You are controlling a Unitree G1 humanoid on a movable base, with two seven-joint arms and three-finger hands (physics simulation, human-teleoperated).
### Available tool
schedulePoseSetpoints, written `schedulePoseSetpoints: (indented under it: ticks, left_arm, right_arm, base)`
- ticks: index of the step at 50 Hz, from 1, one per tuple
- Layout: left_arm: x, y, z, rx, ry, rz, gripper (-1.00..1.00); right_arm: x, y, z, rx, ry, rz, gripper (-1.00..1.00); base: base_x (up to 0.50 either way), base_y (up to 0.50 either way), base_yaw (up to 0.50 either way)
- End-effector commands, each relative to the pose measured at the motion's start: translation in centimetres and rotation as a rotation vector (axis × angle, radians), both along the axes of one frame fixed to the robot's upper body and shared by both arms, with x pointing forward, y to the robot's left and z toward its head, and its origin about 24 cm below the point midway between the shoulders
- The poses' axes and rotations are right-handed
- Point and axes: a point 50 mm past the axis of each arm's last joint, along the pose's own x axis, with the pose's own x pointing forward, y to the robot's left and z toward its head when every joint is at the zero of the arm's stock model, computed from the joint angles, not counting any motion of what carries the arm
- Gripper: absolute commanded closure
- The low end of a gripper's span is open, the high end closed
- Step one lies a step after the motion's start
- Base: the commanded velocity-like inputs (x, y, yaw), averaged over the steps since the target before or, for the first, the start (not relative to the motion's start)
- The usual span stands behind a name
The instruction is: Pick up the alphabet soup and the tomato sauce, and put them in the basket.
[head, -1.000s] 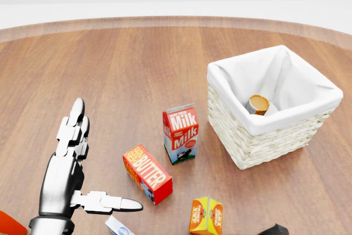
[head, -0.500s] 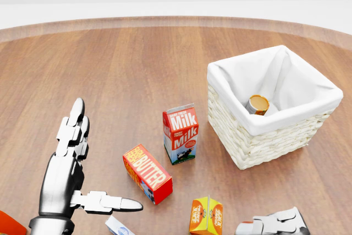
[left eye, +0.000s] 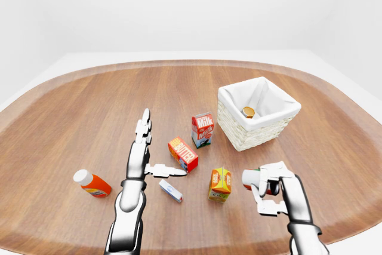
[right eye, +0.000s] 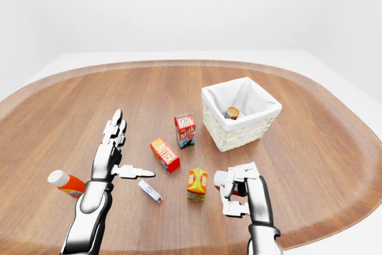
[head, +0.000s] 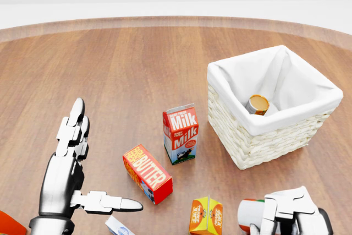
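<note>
Tomato sauce, left-eye view: red can gripped in the right hand's closed fingers, above the table. Left hand splayed, holding nothing. Head view: a can lies inside the basket. Right-eye view: same grip.

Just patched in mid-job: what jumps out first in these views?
The right hand, low in the left-eye view, is closed round a red-and-white can lifted off the wooden table. Up and right of centre stands the white-lined wicker basket with a gold-lidded can already inside. The left hand hovers open beside the red butter box.
</note>
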Motion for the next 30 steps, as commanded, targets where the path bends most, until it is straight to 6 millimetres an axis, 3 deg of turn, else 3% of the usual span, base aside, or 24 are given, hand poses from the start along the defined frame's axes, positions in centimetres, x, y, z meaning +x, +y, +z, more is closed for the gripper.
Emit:
schedulePoseSetpoints:
  ticks: [1, 8, 18, 30]
  left_arm:
    - [-0.1, 0.1, 0.1, -0.009, -0.004, 0.005, -1.0]
    - [-0.1, 0.1, 0.1, -0.008, -0.004, 0.005, -1.0]
    - [-0.1, 0.1, 0.1, -0.009, -0.004, 0.006, -1.0]
    - [0.1, 0.1, -0.1, -0.007, 0.003, 0.008, -1.0]
  right_arm:
    - [0.5, 0.0, 1.7, 0.037, -0.08, 0.015, 1.0]
    - [1.3, 0.1, 3.3, 0.03, -0.162, 0.036, 1.0]
    - [3.9, -0.3, 5.8, -0.028, -0.311, 0.023, 1.0]
    - [6.6, -0.8, 7.4, -0.161, -0.398, -0.027, 1.0]
  base:
    - [0.0, 0.0, 0.0]
    - [0.0, 0.0, 0.0]
    - [0.0, 0.0, 0.0]
    - [0.0, 0.0, 0.0]
